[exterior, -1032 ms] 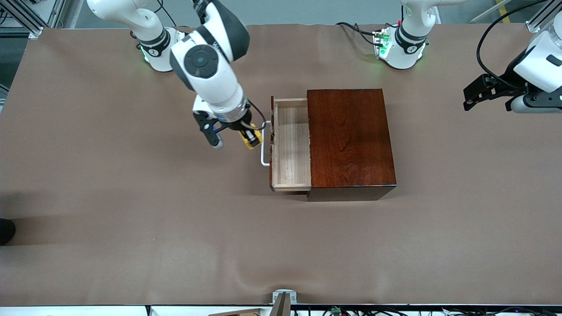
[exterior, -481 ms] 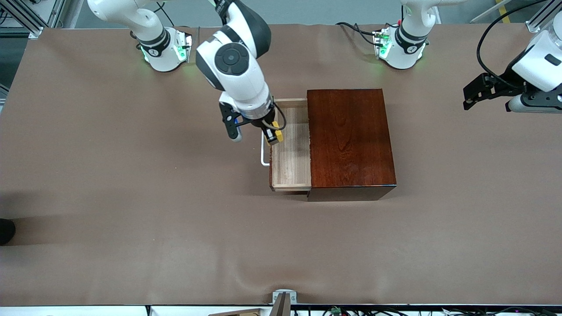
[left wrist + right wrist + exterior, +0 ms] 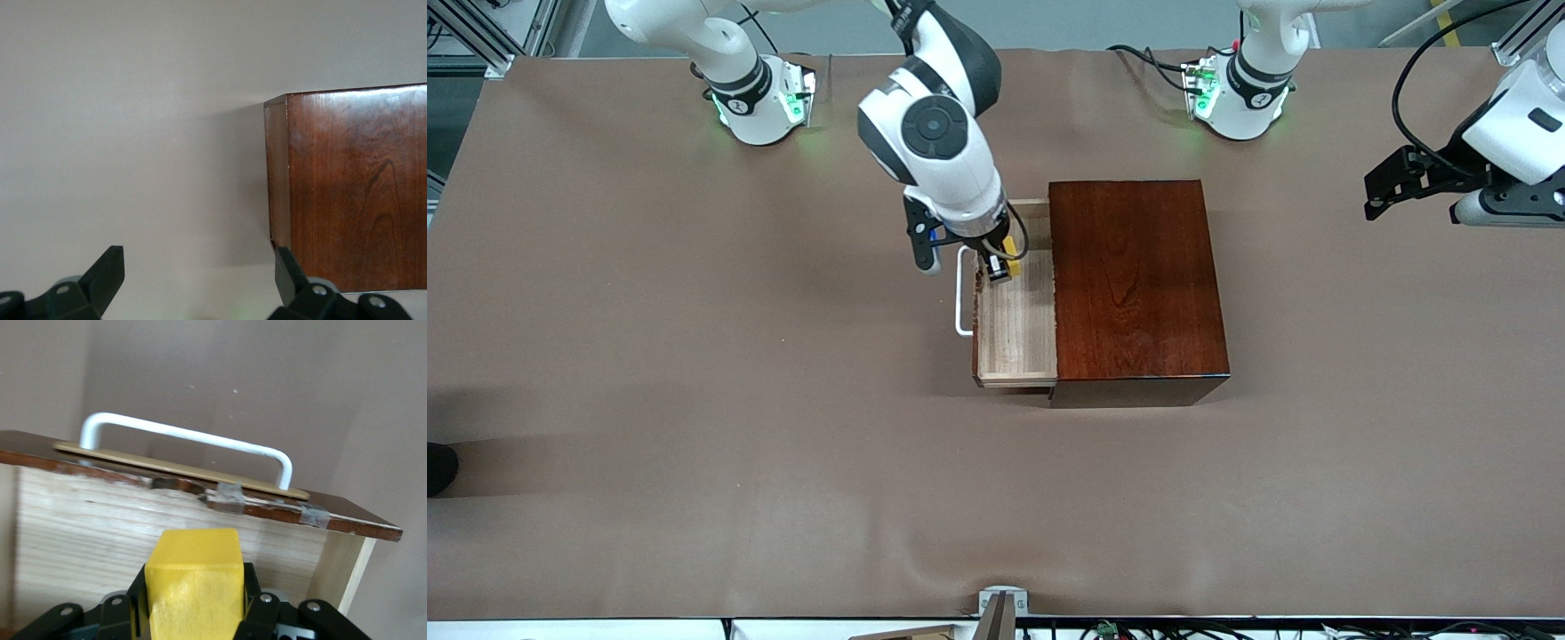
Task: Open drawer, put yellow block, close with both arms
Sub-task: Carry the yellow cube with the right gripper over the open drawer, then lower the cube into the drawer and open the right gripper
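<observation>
Moved from beside handle [image 3: 960,293] to over open drawer [image 3: 1018,320]; right end effector [image 3: 996,262] gripping yellow block [image 3: 1009,246]. Left end effector [image 3: 1392,187] wide, waiting. Risk: clipping drawer front, block bouncing out

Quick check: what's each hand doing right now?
Left hand: open, empty, waiting above the table beside the wooden box.
Right hand: closed on the yellow block, over the open drawer.
</observation>
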`<state>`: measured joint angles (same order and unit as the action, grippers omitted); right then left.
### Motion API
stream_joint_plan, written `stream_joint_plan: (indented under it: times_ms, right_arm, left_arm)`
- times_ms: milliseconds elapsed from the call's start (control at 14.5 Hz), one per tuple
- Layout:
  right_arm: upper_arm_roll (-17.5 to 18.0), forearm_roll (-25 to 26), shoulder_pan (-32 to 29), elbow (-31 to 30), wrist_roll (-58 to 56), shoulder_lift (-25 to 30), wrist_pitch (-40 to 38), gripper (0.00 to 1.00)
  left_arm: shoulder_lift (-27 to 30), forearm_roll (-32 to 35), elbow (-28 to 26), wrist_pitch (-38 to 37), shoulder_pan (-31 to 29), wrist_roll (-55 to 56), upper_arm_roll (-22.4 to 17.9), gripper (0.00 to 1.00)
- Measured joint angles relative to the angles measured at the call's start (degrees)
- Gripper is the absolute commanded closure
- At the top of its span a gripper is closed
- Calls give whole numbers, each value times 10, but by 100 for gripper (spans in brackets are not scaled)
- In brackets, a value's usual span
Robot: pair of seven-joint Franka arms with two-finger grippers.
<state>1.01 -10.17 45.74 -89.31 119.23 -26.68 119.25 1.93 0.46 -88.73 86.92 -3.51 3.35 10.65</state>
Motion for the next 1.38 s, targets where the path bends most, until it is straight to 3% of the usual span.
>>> stream_joint_plan:
  times_ms: [1032, 1169, 1238, 1307, 1375]
  right_arm:
    - [-3, 0, 15, 26, 36, -55, 14, 99]
    - [-3, 0, 16, 26, 37, -59, 14, 74]
    - [-3, 0, 16, 26, 37, -62, 14, 68]
    - [-3, 0, 16, 26, 38, -65, 14, 52]
    - [-3, 0, 17, 26, 38, -67, 14, 22]
  left_arm:
    - [0, 0, -2, -6, 2, 0, 8, 0]
    - [0, 0, -2, -7, 2, 0, 8, 0]
    - [0, 0, -2, -9, 2, 0, 8, 0]
    - [0, 0, -2, -9, 2, 0, 8, 0]
    - [0, 0, -2, -9, 2, 0, 9, 0]
